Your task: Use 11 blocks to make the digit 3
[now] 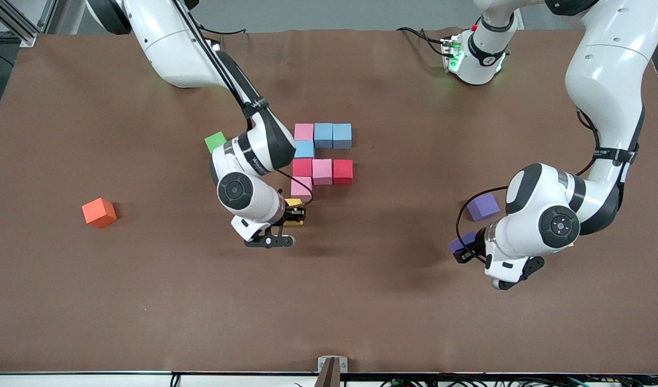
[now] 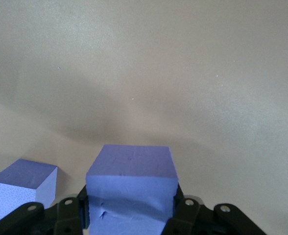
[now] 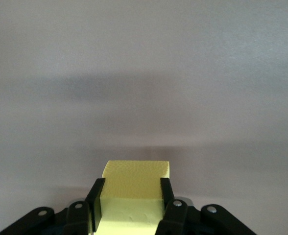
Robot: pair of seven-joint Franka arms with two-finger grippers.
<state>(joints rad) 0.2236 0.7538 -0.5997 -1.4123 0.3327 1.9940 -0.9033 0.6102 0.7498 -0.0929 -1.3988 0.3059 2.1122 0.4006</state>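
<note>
My right end effector [image 1: 295, 215] grips a yellow block [image 3: 134, 188] beside the half-built digit 3 [image 1: 322, 155], ready to start its last bar. My left end effector [image 1: 468, 246] clenches a purple block [image 2: 132, 188], waiting.

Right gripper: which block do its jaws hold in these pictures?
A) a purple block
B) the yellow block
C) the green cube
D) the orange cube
B: the right gripper has its jaws shut on the yellow block, which sits squarely between them in the right wrist view.
</note>
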